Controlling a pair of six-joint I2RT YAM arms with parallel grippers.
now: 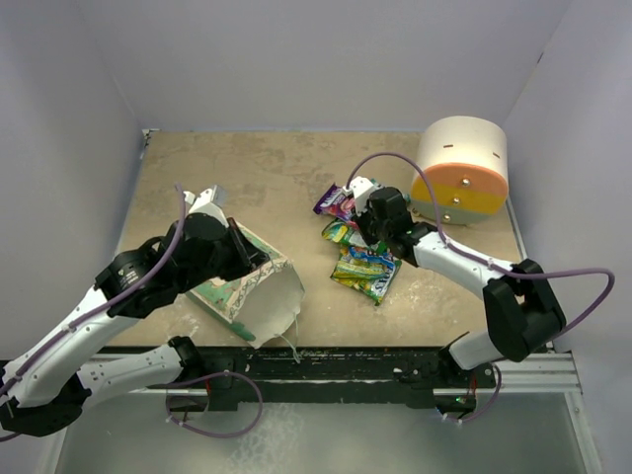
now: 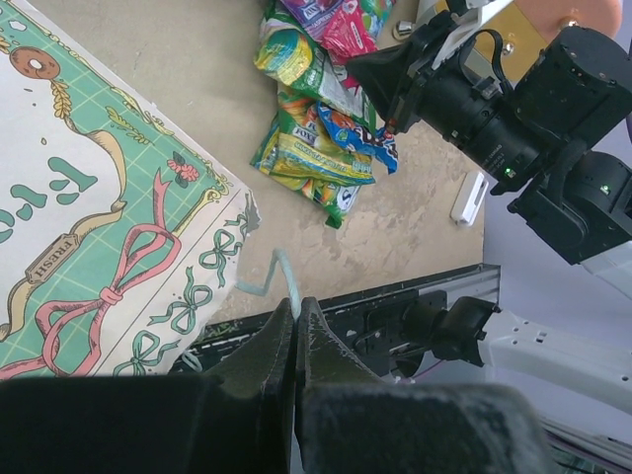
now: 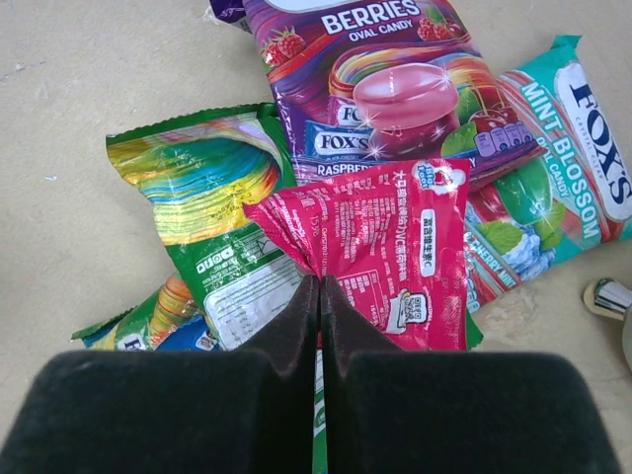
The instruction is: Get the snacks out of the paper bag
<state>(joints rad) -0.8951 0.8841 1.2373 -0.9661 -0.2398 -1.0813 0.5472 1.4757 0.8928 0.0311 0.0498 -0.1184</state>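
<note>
Paper bag (image 1: pixel 229 294) on its side, mouth facing lower right; left gripper (image 2: pixel 295 308) pinches its string (image 2: pixel 286 272), right gripper (image 3: pixel 318 281) pinches the pink packet (image 3: pixel 385 257).

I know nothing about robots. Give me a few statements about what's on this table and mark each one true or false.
1. The right gripper is shut on a corner of a pink-red packet. True.
2. The paper bag stands upright. False: it lies on its side, patterned side up.
3. Several snack packets lie in a pile on the table, outside the bag. True.
4. The left gripper is wide open. False: it is shut, apparently on the bag's thin string handle.
5. The cylinder sits inside the bag. False: it is at the table's far right, apart from the bag.
</note>
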